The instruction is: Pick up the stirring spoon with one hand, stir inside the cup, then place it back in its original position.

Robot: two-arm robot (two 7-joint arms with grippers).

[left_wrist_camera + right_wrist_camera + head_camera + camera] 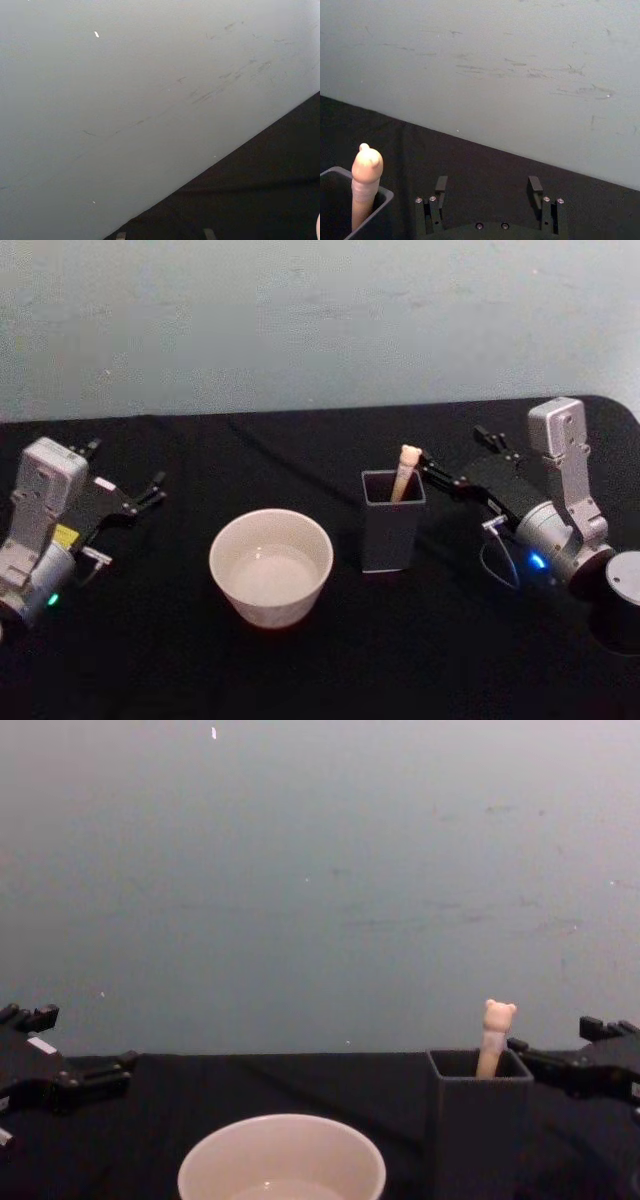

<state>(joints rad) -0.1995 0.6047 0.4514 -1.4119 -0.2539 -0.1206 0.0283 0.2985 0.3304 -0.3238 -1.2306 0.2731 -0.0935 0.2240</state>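
The stirring spoon (407, 471) stands in a tall dark grey square holder (391, 525), its cream bear-head handle (496, 1032) sticking out; the bowl is hidden inside. In the right wrist view the spoon handle (366, 182) rises from the holder's corner (376, 212). The wide cream cup (271, 565) sits left of the holder, with its rim (282, 1132) low in the chest view. My right gripper (458, 452) hangs open just right of the handle, not touching it, fingers (535, 186) spread. At the table's left stands my left gripper (125, 468), open and empty.
A black cloth covers the table (320, 660), and a pale grey-green wall (320, 870) stands close behind it. The left wrist view looks at that wall and the black table edge (260, 190). There is bare cloth between the left gripper and the cup.
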